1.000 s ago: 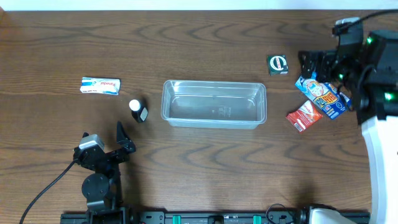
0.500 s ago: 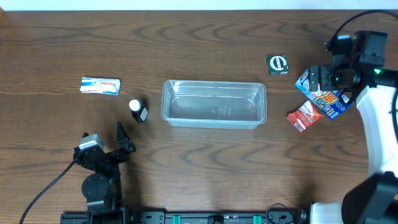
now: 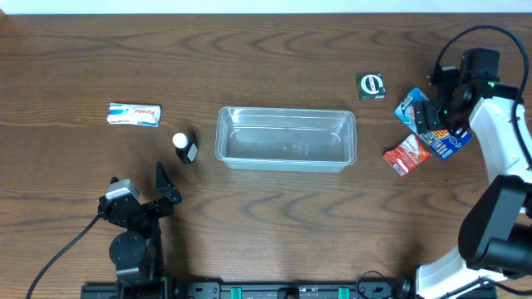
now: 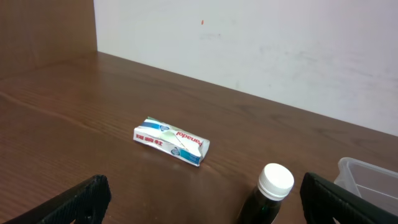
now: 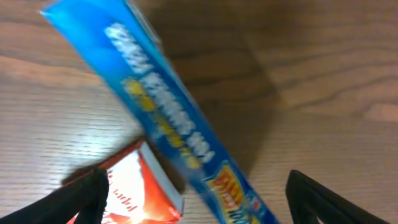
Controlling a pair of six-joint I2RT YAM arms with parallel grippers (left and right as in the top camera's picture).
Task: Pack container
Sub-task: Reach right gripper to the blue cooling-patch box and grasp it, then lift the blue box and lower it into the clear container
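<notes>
From overhead you are looking at the container (image 3: 285, 139) lying lengthwise on the desk (image 3: 274, 241), and only this view is giving you the whole layout. A green-and-black packet (image 3: 371, 86) is sitting just beyond the container's right end. A red packet (image 3: 406, 155) and a blue packet (image 3: 447, 144) are lying to the container's right, with the right claw (image 3: 432, 112) hanging over the blue one and covering part of it. The right wrist camera is showing you what overhead is hiding: that claw's jaws are standing wide apart, and the blue packet (image 5: 168, 124) is running between them, touching neither finger, with the red packet (image 5: 140, 196) beside it. Left of the container, the left wrist view is showing the left claw (image 4: 211, 208) spread open, facing a white-capped bottle (image 4: 268, 190) and a white-and-blue box (image 4: 171, 141) farther out.
</notes>
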